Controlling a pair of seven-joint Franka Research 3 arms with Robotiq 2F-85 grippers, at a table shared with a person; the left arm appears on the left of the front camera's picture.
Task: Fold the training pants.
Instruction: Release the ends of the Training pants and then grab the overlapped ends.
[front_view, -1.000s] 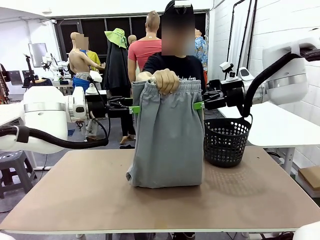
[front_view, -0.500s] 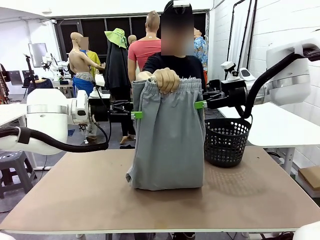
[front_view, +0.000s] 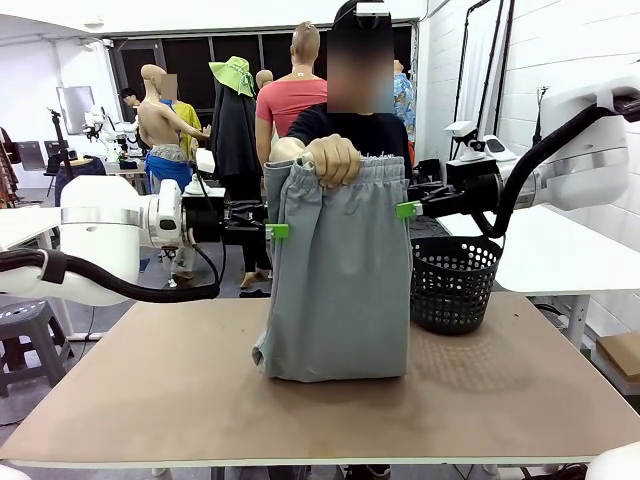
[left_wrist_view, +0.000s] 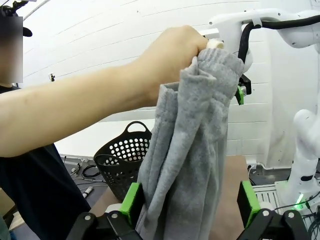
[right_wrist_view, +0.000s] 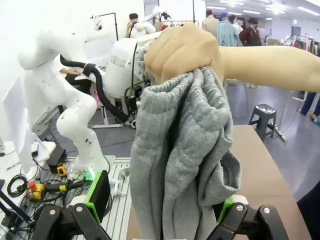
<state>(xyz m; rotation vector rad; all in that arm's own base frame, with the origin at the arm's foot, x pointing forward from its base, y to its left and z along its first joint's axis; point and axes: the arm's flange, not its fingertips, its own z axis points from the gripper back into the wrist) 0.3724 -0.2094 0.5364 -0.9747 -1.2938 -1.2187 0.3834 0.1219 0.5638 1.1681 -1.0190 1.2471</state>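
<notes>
Grey jersey hangs in the middle of the scene: the training pants (front_view: 340, 280) are held up by the person's hand (front_view: 333, 160), which bunches the gathered elastic waistband in one fist above the table (front_view: 150, 400). My guess is they are lifted like this so the cloth drops straight and offers both side edges to the arms.

The left gripper (front_view: 276, 231) and the right gripper (front_view: 407, 210) stand level with each other just under the waistband, one at each edge. Both have their jaws spread wide and neither has hold of anything. In the left wrist view the cloth hangs in the gap between the green pads (left_wrist_view: 131, 199), brushing or nearly brushing one of them. The right wrist view shows much the same, with fabric falling between open fingers. It looks like a hand-over about to happen, with the pinch not yet made.

The pants themselves look soft and thick, plain, falling in loose vertical folds as one long panel. The bottom end rests on the tabletop and curls under at the lower corner on the robot's left. A black mesh basket (front_view: 453, 283) sits on the table just beside them, apparently clear of the cloth.
</notes>
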